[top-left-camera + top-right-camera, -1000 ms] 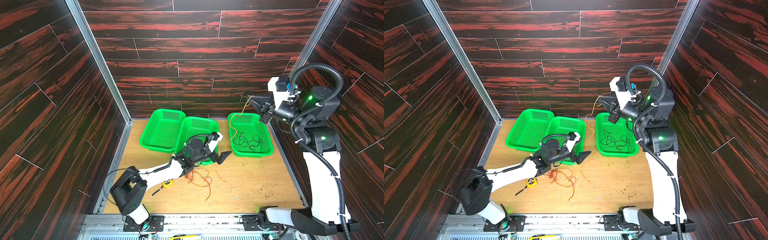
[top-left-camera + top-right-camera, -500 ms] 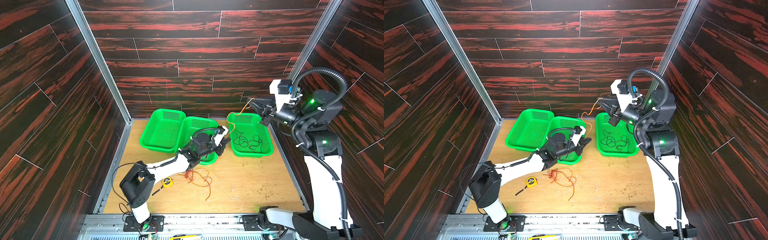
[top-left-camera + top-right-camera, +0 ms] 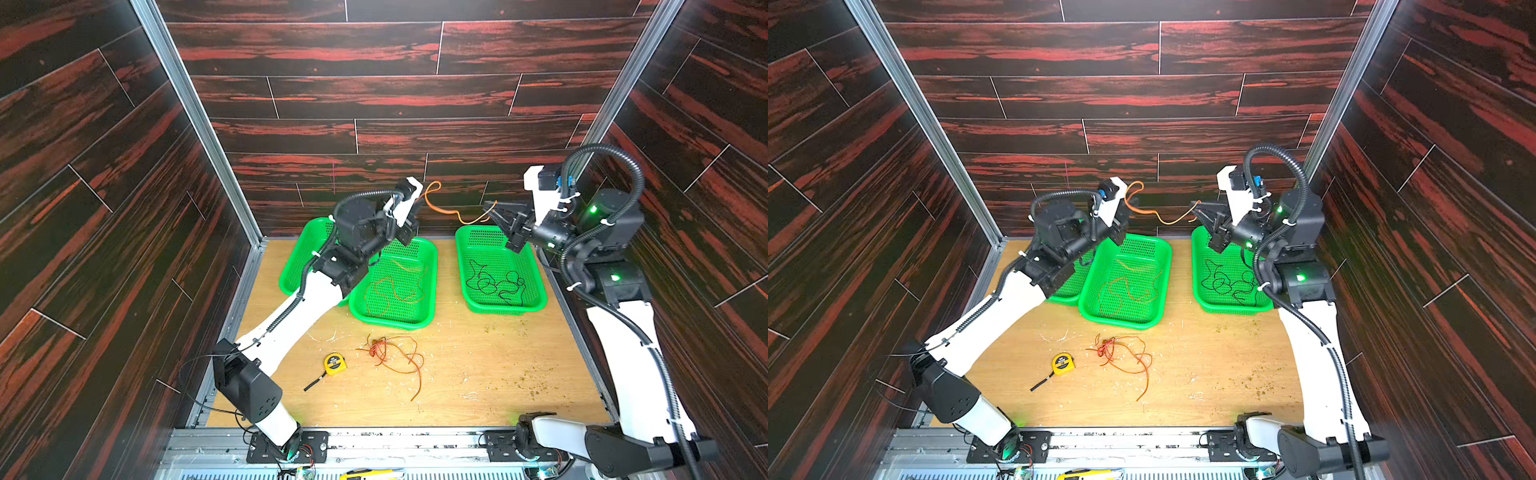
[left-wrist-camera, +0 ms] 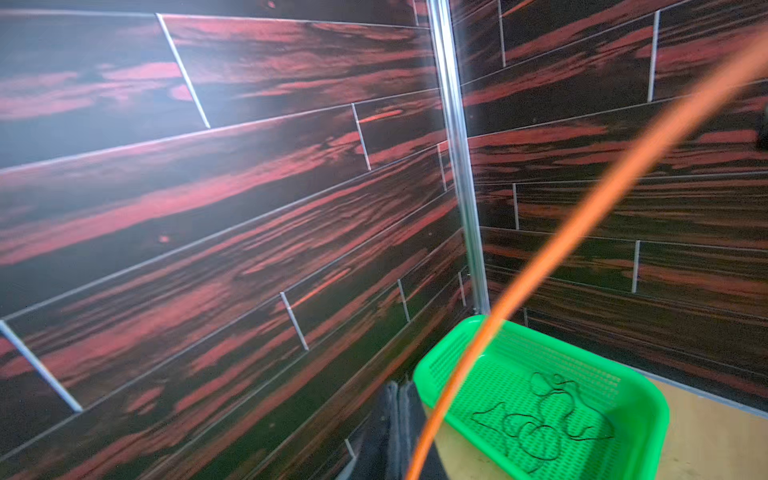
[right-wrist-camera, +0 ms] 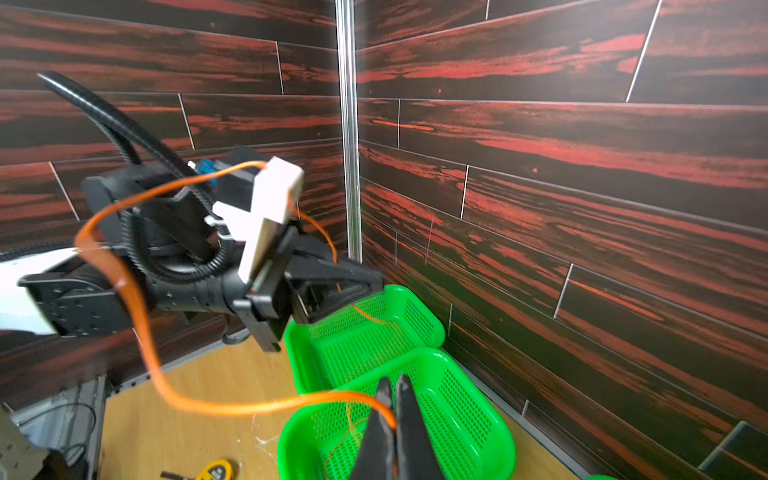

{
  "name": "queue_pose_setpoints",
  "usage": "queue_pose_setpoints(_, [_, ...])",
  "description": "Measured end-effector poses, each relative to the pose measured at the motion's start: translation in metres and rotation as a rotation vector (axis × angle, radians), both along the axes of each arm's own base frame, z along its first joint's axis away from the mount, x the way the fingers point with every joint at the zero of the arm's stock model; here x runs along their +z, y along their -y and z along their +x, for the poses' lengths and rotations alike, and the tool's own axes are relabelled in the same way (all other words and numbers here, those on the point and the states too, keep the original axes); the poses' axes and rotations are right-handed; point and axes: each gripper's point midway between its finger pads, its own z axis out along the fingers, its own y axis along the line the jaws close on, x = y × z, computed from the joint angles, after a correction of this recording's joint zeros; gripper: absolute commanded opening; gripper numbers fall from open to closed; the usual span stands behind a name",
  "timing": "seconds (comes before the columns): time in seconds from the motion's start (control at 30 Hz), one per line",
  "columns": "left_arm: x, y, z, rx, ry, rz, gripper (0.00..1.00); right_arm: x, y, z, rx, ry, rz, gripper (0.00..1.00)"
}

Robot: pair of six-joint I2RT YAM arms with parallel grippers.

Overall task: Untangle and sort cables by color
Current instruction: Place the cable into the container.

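An orange cable (image 3: 457, 216) sags in the air between my two grippers, above the baskets. My left gripper (image 3: 409, 232) is raised over the middle basket (image 3: 433, 270) and shut on one end, which loops up past its wrist camera. My right gripper (image 3: 491, 207) is shut on the other end (image 5: 291, 405), above the right basket (image 3: 459, 249). Thin orange cables (image 3: 395, 286) lie in the middle basket. Black cables (image 3: 494, 284) lie in the right one. A red and orange tangle (image 3: 390, 353) lies on the table.
A third green basket (image 3: 297, 257) sits partly under my left arm at the back left. A yellow tape measure (image 3: 334, 363) with a black strap lies left of the tangle. Walls close in the wooden table (image 3: 498, 374) on three sides.
My left gripper was open well above the table. It swung toward the cable's hanging end, shut on it and rose over the baskets. My right gripper shifted only slightly, still holding.
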Motion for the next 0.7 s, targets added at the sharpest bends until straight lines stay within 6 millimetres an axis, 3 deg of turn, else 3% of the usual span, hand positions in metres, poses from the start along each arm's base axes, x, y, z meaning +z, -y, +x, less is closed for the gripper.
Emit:
queue_pose_setpoints(0.07, [-0.012, -0.004, 0.005, 0.014, -0.023, 0.019, 0.0, -0.014, -0.003, 0.011, 0.006, -0.032, 0.01, 0.0])
queue_pose_setpoints(0.17, [-0.051, -0.007, 0.014, 0.026, -0.092, 0.056, 0.0, -0.052, -0.008, 0.034, 0.012, -0.126, 0.016, 0.0])
queue_pose_setpoints(0.33, [-0.168, -0.008, 0.032, 0.052, -0.299, 0.139, 0.0, -0.133, -0.016, 0.075, 0.008, -0.325, 0.016, 0.0])
queue_pose_setpoints(0.47, [-0.25, -0.005, 0.038, 0.056, -0.475, 0.148, 0.0, -0.183, -0.019, 0.093, -0.002, -0.44, 0.013, 0.0])
queue_pose_setpoints(0.5, [-0.263, -0.004, 0.04, 0.06, -0.506, 0.144, 0.06, -0.191, -0.02, 0.096, -0.004, -0.459, 0.013, 0.0])
queue_pose_setpoints(0.6, [-0.285, -0.004, 0.045, 0.083, -0.551, 0.15, 0.55, -0.206, -0.024, 0.104, -0.013, -0.491, 0.013, 0.0])
queue_pose_setpoints(0.7, [-0.291, -0.009, 0.046, 0.111, -0.572, 0.191, 0.69, -0.214, -0.024, 0.111, -0.039, -0.511, 0.016, 0.0])
